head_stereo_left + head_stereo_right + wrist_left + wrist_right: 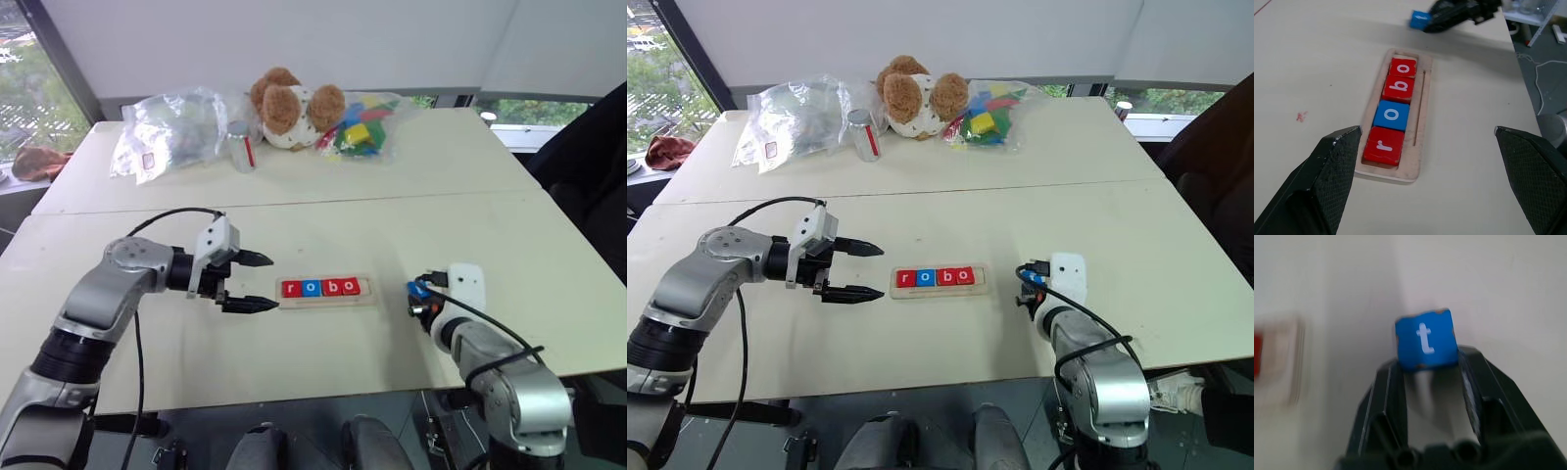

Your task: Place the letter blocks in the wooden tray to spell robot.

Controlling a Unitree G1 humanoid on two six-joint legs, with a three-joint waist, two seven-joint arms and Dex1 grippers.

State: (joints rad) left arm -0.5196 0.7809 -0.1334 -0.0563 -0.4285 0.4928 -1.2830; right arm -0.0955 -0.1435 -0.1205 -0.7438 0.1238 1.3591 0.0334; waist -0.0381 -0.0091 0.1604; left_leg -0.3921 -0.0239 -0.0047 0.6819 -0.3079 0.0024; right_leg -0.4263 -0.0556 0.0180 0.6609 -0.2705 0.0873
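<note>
Clamping blue t block in right end effector | left end effector apart beside wooden tray end

Lying flat on the table: wooden tray with red r, blue o, red b, red o seated; no slot empty. Blue t pinched off to the right.

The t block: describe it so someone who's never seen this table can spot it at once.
Start at the wooden tray mid-table, holding r, o, b, o. Go to the robot's right, to the right claw beside it. The t block is pinched in that claw: blue, white lowercase t, the one tile outside the tray.
</note>
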